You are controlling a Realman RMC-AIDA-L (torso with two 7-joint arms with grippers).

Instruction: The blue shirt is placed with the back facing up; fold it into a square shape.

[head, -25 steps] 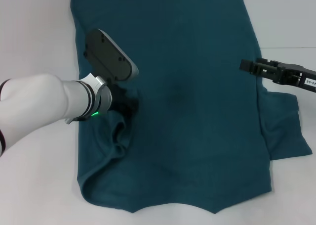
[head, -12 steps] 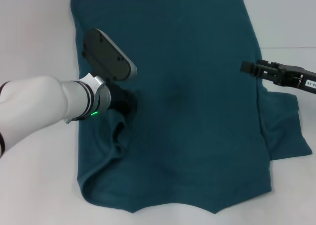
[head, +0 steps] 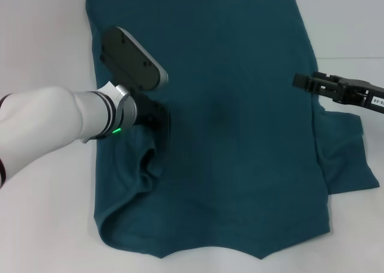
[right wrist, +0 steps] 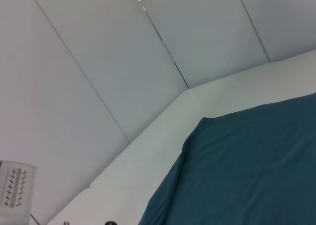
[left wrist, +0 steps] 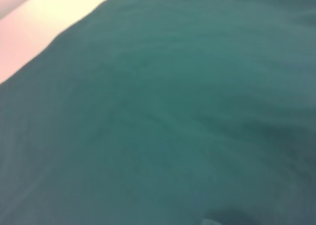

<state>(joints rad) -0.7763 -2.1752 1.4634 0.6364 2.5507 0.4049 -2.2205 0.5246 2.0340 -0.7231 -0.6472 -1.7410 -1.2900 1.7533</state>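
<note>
**Blue shirt: left side fold in progress**

The blue shirt (head: 228, 123) is lying flat on the white table (head: 42, 39), its left edge bunched inward. The left gripper (head: 157, 122) is pressing into that folded cloth; its jaws are hidden, so their state cannot be told. The right gripper (head: 300, 81) is hovering at the right edge, apparently closed and empty. Judged next: carrying the flap toward the centre. The right sleeve (head: 348, 159) is lying unfolded.

White table (head: 42, 39), plain surface, showing on all sides. Pale wall panels (right wrist: 123, 52) behind table, thin dark seams between them. Small white box with zigzag marks (right wrist: 15, 193) on wall, low corner of right wrist view.
</note>
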